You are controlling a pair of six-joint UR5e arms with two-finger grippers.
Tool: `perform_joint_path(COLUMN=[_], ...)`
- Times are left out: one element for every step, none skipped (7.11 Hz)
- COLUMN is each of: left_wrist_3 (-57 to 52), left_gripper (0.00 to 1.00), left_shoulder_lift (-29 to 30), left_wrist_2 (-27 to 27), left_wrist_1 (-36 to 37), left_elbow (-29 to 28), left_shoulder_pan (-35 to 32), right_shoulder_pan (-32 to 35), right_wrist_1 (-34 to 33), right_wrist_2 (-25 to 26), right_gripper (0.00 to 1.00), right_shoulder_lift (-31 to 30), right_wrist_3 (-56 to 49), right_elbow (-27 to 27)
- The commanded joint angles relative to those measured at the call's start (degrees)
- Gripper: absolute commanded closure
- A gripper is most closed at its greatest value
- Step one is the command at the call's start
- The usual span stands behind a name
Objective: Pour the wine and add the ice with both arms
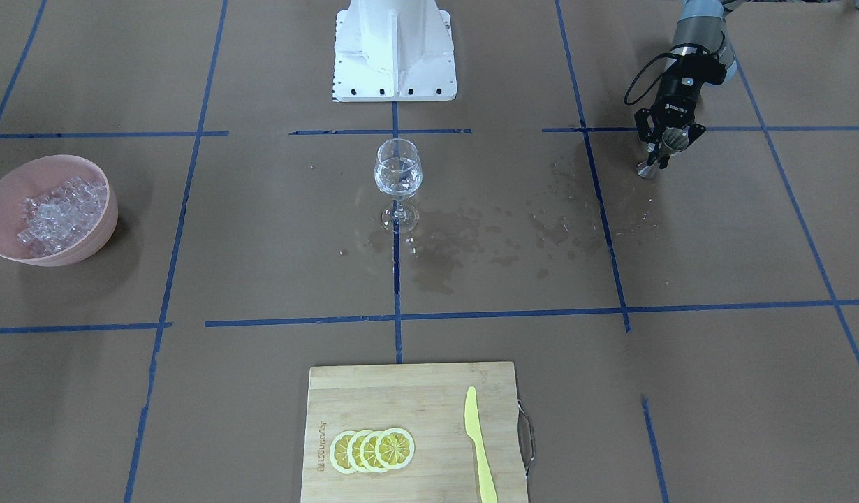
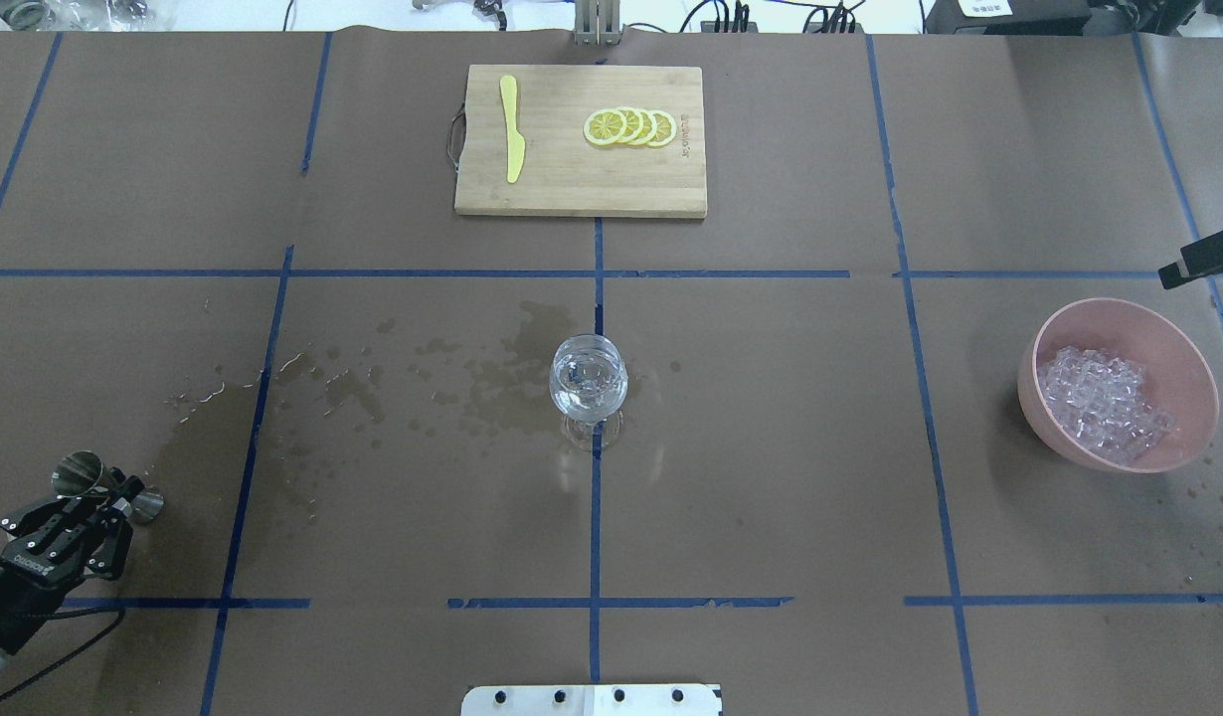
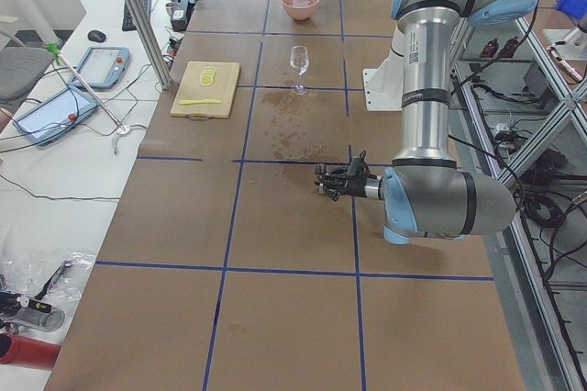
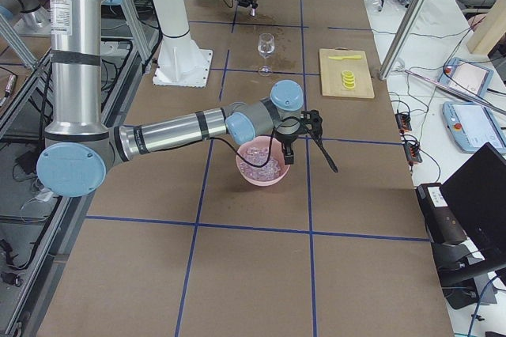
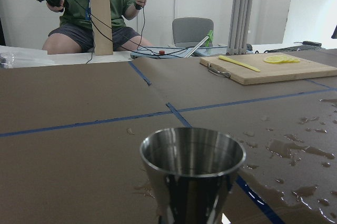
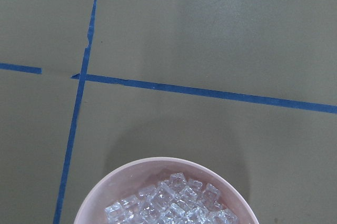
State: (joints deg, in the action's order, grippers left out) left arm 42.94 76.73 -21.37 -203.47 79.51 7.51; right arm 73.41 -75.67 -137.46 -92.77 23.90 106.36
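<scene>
a brown paper surface [image 1: 262,230] is marked into squares by blue tape lines [image 1: 520,314]. on its far edge from the base lies a wooden cutting board [image 1: 387,398] with a metal handle [image 1: 527,436] at one short end. a yellow knife [image 1: 477,440] lies flat on the board near that handle, and four lemon slices [image 1: 372,450] overlap in a row toward the other end, apart from the knife. dark wet stains [image 1: 443,244] and droplets spread over the paper's middle. beyond the surface, in the left wrist view, a person in a green shirt [image 5: 66,3] sits holding controllers, beside an empty grey chair [image 5: 190,29]. two tablets [image 3: 101,65] lie on the side bench.
</scene>
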Motion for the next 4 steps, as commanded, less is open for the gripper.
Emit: perform_joint_path(left_wrist_3=[-0.05,-0.05,-0.05,-0.05], left_gripper=[0.63,0.42,0.29,0.18], left_shoulder_lift=[0.0,0.0,0.0,0.0], left_wrist_2=[-0.16,-0.16,-0.16,-0.16], left_wrist_1=[0.0,0.0,0.0,0.0], left_elbow=[-0.23,-0.32,-0.32,-0.32], left_shoulder_pan=[0.13,0.13,0.22,0.4], right_shoulder_pan=[-0.02,0.07,-0.02,-0.02], right_wrist_1=[0.0,0.0,0.0,0.0], right_wrist_2=[0.0,0.0,0.0,0.0], right_gripper=[0.0,0.0,0.0,0.0], right_shoulder_lift=[-0.05,-0.05,-0.05,-0.05], right_wrist_3=[0.0,-0.09,0.0,0.0], right_elbow=[0.08,0.16,0.16,0.16])
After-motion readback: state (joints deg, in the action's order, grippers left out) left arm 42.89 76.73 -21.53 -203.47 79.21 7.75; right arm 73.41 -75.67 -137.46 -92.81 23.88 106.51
